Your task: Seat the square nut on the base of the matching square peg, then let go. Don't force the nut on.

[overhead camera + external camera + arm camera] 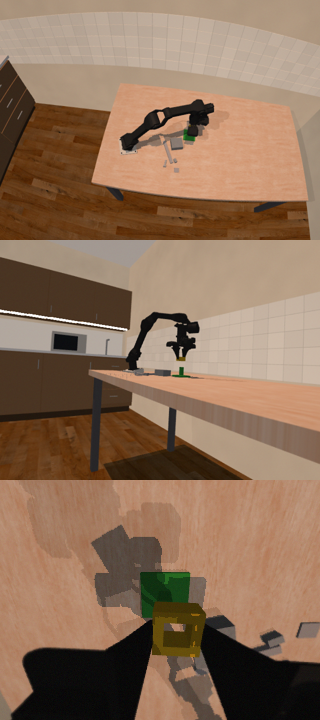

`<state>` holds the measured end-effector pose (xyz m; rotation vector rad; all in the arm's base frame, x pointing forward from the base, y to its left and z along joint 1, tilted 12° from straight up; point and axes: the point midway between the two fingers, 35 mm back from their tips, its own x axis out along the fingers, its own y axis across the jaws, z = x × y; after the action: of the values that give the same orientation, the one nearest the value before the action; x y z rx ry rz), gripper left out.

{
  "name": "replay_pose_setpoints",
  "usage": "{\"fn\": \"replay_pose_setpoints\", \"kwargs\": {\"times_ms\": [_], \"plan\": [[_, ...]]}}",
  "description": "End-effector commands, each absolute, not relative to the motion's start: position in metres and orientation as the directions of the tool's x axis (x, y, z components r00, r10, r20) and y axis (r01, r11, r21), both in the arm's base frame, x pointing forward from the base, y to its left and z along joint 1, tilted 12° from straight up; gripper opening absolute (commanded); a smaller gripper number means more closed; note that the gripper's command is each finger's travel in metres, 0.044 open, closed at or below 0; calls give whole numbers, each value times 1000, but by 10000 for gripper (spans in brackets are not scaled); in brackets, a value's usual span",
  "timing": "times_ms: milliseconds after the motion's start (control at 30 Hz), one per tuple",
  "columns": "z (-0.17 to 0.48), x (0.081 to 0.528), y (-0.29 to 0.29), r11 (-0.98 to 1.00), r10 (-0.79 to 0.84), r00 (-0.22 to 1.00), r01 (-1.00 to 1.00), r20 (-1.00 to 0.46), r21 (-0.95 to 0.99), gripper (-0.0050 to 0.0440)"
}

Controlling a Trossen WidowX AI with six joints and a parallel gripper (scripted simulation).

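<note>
My gripper (175, 625) is shut on the yellow square nut (178, 629), which has a square hole in its middle. In the exterior view the nut (181, 358) hangs in the air a short way above the green square peg (181, 369), which stands upright on its flat green base (181, 375). In the wrist view the green base (165, 594) lies just beyond the nut, partly in the arm's shadow. From above, the gripper (192, 131) covers part of the green base (188, 136) and hides the nut.
A grey block (176, 143) lies next to the green base on the arm's side. A thin grey bar (168, 151) and small grey pieces (176, 169) lie nearer the table's front edge. The arm's mount (127, 149) is at the left.
</note>
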<state>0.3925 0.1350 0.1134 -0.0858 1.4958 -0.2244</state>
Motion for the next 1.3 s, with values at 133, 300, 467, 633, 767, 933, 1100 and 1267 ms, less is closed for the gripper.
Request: {"fn": "replay_pose_setpoints", "kwargs": {"times_ms": [133,300,467,633,767,933,1100,1267], "plan": [[116,394,145,980,-195,80,64,-977,-190,-50],[110,395,144,980,-195,80,64,-977,-190,-50],[105,395,143,980,-195,80,64,-977,-191,-50],[97,396,141,980,-195,81,64,-977,-191,-50],[91,396,140,980,-196,81,64,-977,-191,-50],[91,396,140,980,-196,81,64,-977,-191,-50],[91,396,140,980,-196,81,64,-977,-191,-50],[91,397,140,980,-196,81,64,-977,-191,-50]]}}
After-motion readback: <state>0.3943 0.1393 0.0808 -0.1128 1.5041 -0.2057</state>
